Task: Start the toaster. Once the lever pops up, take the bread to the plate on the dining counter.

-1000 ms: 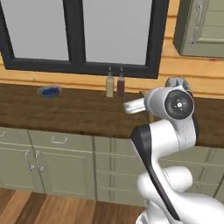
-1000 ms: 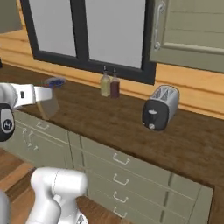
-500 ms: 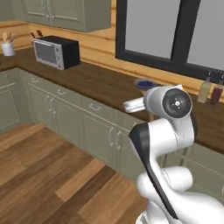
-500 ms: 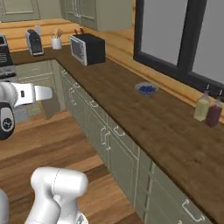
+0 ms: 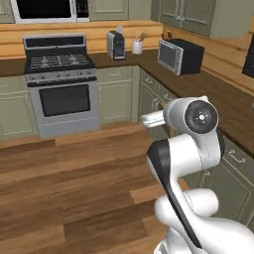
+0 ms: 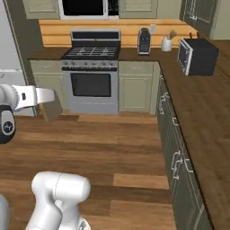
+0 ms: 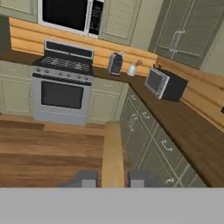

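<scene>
Gripping the bread (image 7: 113, 153) edge-on, gripper (image 7: 113, 178) closed tight around it

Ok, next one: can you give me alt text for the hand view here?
The fingers are shut on the bread, seen edge-on as a tan strip rising up the middle. Beyond it, wood floor leads to a steel stove, and a dark worktop with a black microwave runs along the right.

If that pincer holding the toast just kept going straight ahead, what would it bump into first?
The pincer, shut on the bread, points over open wood floor toward the corner cabinets beside the stove. Nothing stands nearer in that line, so probably those cabinet fronts, though depth is hard to judge.
</scene>
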You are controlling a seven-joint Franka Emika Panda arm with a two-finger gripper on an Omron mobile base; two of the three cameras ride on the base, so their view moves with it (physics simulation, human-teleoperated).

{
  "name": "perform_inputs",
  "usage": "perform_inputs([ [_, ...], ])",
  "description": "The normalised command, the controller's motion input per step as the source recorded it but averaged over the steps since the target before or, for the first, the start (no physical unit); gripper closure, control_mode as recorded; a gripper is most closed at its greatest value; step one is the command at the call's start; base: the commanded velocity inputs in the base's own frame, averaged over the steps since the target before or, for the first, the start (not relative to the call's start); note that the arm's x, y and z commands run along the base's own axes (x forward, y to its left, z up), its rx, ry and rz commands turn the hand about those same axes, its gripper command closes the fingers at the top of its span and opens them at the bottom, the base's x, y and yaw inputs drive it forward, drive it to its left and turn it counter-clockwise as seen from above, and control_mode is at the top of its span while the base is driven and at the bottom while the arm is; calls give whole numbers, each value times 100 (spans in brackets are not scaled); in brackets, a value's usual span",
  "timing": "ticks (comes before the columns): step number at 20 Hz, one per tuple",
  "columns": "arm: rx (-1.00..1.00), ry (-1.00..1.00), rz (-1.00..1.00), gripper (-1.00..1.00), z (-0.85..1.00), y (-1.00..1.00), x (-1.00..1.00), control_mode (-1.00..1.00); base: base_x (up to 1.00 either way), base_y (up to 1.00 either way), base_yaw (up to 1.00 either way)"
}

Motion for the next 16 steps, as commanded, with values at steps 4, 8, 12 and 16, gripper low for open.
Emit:
perform_inputs([
  [4,0,0,0,100,0,0,0,100,22,0,95],
  [8,0,0,0,100,0,0,0,100,31,0,95],
  [12,0,0,0,100,0,0,0,100,62,0,85],
  [16,0,0,0,100,0,0,0,100,100,0,69],
])
